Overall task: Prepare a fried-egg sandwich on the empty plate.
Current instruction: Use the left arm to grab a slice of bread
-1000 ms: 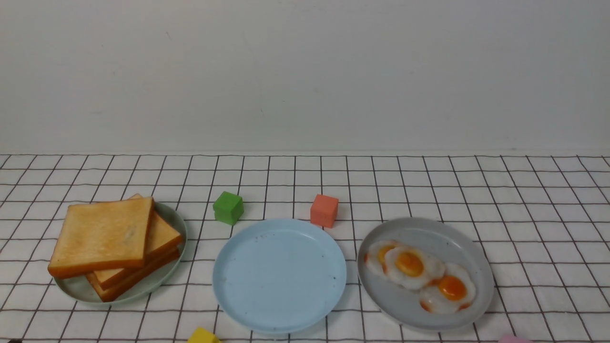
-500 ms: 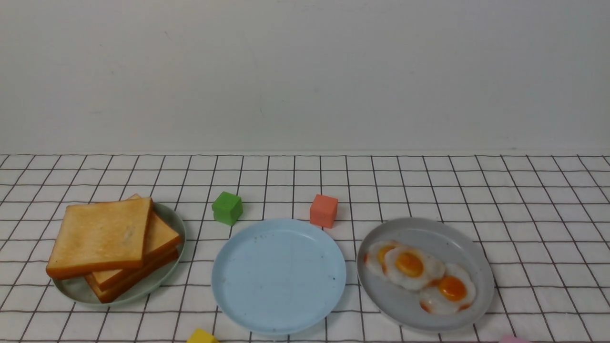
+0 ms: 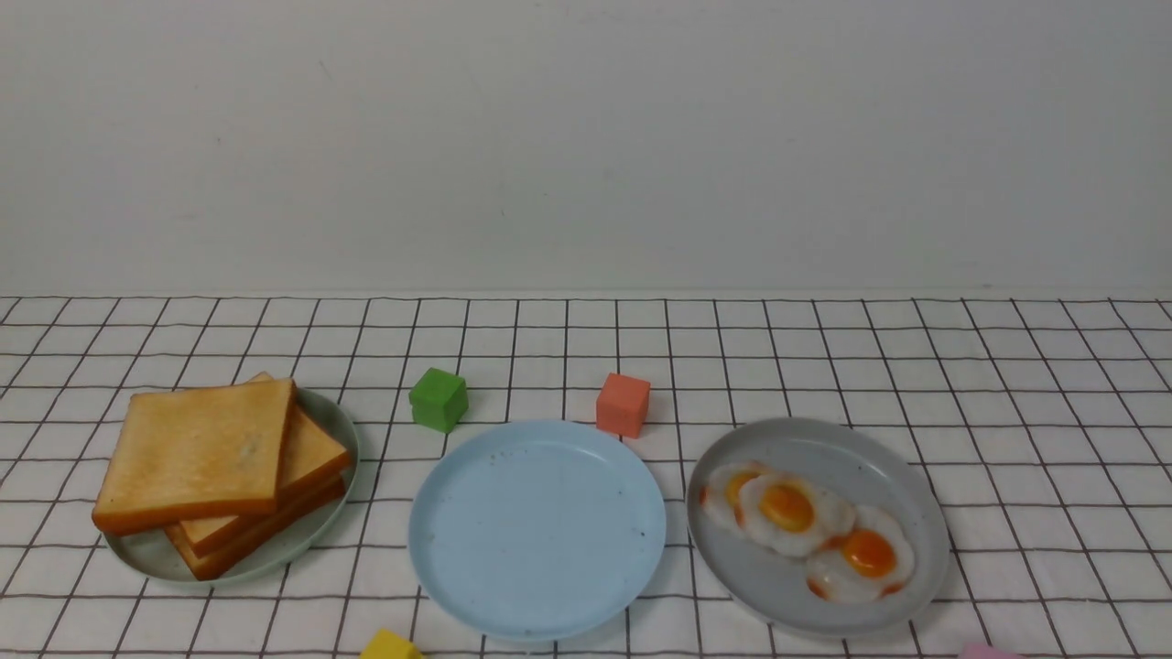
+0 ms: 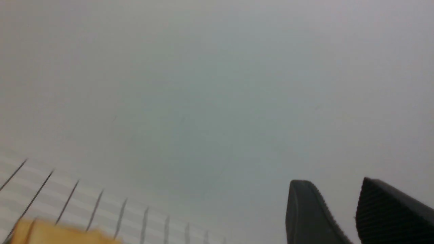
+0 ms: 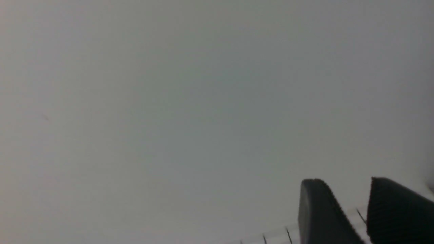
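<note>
Front view: a round pale sky-blue plate (image 3: 537,535) lies bare at the middle of the white grid-clothed bench (image 3: 1053,384), between a pale green plate (image 3: 302,545) stacked with square golden toast slices (image 3: 197,453) and a grey plate (image 3: 824,444) of fried eggs (image 3: 797,513).

Left wrist view: the left gripper (image 4: 334,184) is slightly parted and empty.

Right wrist view: the right gripper (image 5: 346,181) is likewise parted and empty.

Toast plate (image 3: 311,535) left — empty plate (image 3: 537,531) centre — egg plate (image 3: 851,458) right.
</note>
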Robot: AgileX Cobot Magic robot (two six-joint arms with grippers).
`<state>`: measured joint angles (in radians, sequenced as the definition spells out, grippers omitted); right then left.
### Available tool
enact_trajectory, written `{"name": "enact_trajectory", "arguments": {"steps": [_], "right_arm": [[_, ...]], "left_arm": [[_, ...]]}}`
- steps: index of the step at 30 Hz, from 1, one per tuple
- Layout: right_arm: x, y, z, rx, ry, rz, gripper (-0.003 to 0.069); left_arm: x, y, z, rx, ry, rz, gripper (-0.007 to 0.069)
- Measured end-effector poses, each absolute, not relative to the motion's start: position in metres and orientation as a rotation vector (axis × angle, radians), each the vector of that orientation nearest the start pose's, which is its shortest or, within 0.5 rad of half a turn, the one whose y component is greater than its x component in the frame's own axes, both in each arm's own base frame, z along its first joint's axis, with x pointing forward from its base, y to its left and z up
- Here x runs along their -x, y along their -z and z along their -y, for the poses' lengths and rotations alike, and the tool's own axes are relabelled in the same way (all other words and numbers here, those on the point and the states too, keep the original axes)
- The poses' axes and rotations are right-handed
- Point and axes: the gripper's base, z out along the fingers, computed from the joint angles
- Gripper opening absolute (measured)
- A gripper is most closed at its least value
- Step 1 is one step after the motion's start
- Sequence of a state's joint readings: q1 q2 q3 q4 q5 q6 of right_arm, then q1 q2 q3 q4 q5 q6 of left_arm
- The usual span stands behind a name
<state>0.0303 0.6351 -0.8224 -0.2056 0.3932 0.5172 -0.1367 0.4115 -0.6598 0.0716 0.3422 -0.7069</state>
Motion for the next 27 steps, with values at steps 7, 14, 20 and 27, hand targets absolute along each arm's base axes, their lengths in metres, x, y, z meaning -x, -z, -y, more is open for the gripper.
{"name": "enact_trajectory", "arguments": {"steps": [7, 14, 20, 27], "right_arm": [[-0.169, -0.36, -0.001, -0.407, -0.224, -1.975, 0.0241], [-0.186, -0.33, -0.045, -0.116, -0.378, -2.258, 0.0241], [-0.187, -0.311, -0.084, 0.264, -0.487, -2.391, 0.0241], [-0.186, -0.306, -0.089, 0.355, -0.499, -2.421, 0.0241]], "left_arm": [[-0.137, -0.335, 0.014, 0.493, 0.437, -1.917, 0.0237], [-0.18, -0.302, 0.021, 0.552, 0.384, -2.119, 0.0237], [-0.218, -0.31, 0.019, 0.576, 0.335, -2.148, 0.0237], [-0.253, -0.311, -0.032, 0.763, 0.179, -2.279, 0.0237]]}}
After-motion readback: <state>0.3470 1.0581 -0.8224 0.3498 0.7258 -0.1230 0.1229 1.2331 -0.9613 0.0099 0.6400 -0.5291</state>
